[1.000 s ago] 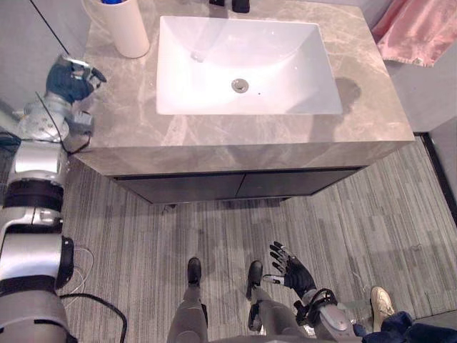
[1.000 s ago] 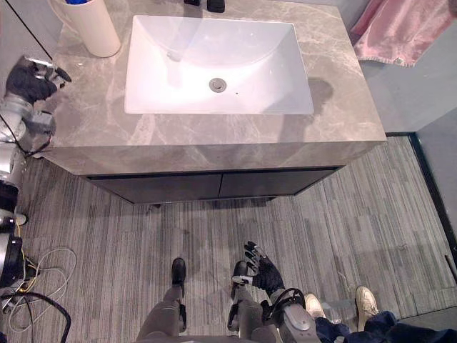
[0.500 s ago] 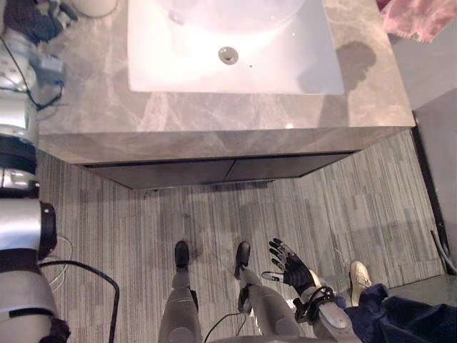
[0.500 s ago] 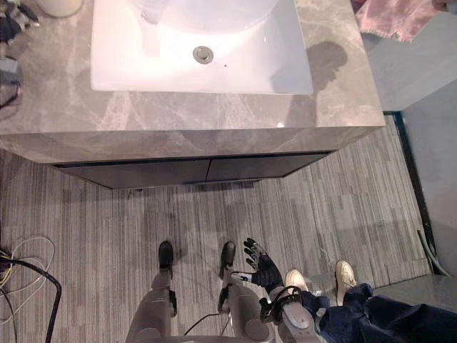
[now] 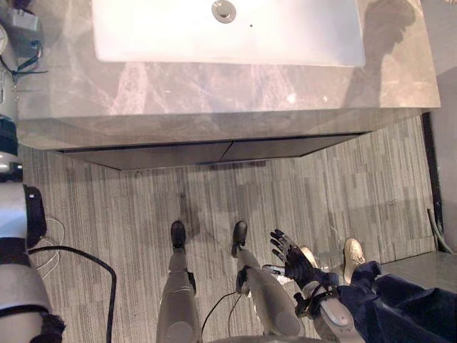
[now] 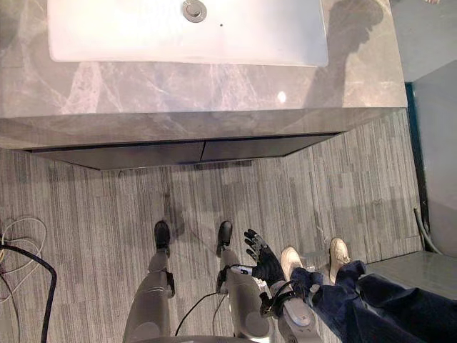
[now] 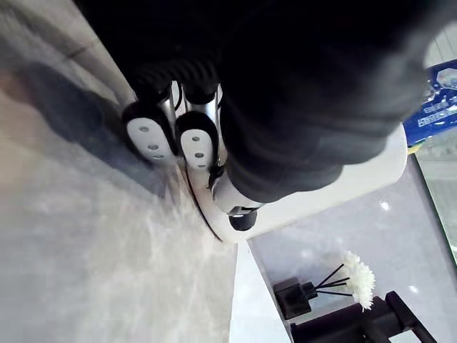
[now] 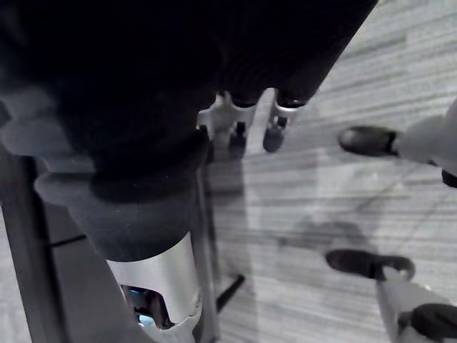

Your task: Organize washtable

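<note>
down low, right hand (image 5: 294,263), fingers spread, wrist view, left hand (image 7: 196,137) curled empty beside cup (image 7: 343,187)

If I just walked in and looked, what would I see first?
Probably the big white sink set in the grey marble counter, at the top of the eye views. Then the right hand, fingers spread, low over the striped floor next to a person's shoe. Near the left hand stands a white cup.

A grey marble desk (image 5: 214,86) with a sunken white sink (image 5: 214,36). A white cup (image 7: 357,187) and a black reed diffuser (image 7: 294,299) stand on it.
</note>
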Controlling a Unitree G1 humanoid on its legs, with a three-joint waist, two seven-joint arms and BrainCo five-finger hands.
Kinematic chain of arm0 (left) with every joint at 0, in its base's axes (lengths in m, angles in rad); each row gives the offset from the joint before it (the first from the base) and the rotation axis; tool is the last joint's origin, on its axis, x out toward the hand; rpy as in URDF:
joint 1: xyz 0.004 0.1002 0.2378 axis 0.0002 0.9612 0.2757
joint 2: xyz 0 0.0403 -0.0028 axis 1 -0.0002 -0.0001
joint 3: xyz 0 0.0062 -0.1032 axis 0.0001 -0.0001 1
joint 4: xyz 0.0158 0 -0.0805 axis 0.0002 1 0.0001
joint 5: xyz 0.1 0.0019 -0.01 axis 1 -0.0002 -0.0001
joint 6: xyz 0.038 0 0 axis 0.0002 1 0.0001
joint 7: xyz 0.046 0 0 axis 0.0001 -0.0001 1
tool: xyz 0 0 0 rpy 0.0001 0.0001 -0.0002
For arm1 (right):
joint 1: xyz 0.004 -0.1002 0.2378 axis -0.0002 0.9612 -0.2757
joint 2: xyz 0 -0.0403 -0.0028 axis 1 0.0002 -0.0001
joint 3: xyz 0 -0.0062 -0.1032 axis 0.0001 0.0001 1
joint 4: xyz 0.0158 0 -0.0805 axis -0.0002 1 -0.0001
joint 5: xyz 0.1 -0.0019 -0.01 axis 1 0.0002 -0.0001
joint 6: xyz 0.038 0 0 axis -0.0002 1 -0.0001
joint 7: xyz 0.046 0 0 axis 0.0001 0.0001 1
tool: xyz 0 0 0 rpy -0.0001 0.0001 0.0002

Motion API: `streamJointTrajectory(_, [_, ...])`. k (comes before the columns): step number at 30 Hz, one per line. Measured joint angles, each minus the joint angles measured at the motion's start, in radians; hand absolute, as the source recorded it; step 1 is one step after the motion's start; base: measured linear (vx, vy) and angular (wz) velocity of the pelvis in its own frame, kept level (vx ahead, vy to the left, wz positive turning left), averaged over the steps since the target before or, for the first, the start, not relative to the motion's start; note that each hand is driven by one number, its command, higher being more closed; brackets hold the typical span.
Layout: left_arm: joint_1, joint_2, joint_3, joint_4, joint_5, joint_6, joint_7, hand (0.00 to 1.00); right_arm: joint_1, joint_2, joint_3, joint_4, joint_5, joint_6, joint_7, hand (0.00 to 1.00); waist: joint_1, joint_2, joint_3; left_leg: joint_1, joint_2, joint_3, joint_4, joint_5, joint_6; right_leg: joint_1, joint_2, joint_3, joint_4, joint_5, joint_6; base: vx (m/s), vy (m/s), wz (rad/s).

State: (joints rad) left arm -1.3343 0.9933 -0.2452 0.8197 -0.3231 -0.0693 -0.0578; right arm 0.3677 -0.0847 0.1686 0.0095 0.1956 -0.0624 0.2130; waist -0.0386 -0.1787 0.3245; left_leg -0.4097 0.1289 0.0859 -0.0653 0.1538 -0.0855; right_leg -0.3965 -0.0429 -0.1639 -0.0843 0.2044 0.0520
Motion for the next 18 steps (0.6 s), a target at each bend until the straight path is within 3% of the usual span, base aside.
streamJointTrajectory(5, [-0.021, 0.001, -0.001, -0.057, 0.0, -0.006, 0.011, 1.0, 0.035, -0.001, 0.009, -0.036, 0.002, -0.001, -0.001, 0.0, 0.001, -0.004, 0.014, -0.024, 0.033, -0.006, -0.002, 0.005, -0.008, -0.03, 0.029, 0.005, 0.013, 0.029, 0.035, -0.03, -0.014, -0.05])
streamJointTrajectory(10, [-0.03, 0.0, 0.0, -0.081, -0.019, -0.008, 0.018, 1.0, 0.058, -0.004, 0.008, -0.036, 0.002, -0.002, -0.012, 0.0, 0.005, -0.005, 0.015, -0.045, 0.046, -0.006, -0.002, 0.012, -0.018, -0.047, 0.042, 0.006, 0.007, 0.028, 0.035, 0.0, -0.004, -0.02])
streamJointTrajectory(12, [-0.039, -0.001, 0.0, -0.08, -0.019, -0.007, 0.017, 1.0, 0.061, -0.006, 0.006, -0.036, 0.003, -0.004, -0.013, 0.0, 0.003, -0.008, 0.015, -0.049, 0.041, -0.004, -0.002, 0.018, -0.024, -0.046, 0.037, 0.005, -0.001, 0.001, 0.051, 0.0, 0.0, 0.0])
streamJointTrajectory(13, [-0.051, -0.001, 0.0, -0.08, -0.019, -0.007, 0.018, 1.0, 0.062, -0.006, 0.008, -0.036, 0.003, -0.005, -0.013, 0.0, 0.003, -0.014, 0.019, -0.052, 0.036, -0.002, -0.002, 0.02, -0.028, -0.047, 0.032, 0.003, -0.007, -0.024, 0.035, -0.02, -0.005, 0.04])
streamJointTrajectory(18, [-0.109, -0.009, -0.029, -0.077, -0.04, -0.007, 0.016, 1.0, 0.08, -0.004, 0.006, -0.052, 0.005, -0.006, -0.014, 0.0, -0.002, -0.024, 0.026, -0.066, 0.033, -0.003, 0.015, 0.02, -0.029, -0.047, 0.027, -0.014, -0.006, -0.012, 0.015, 0.0, 0.019, 0.07])
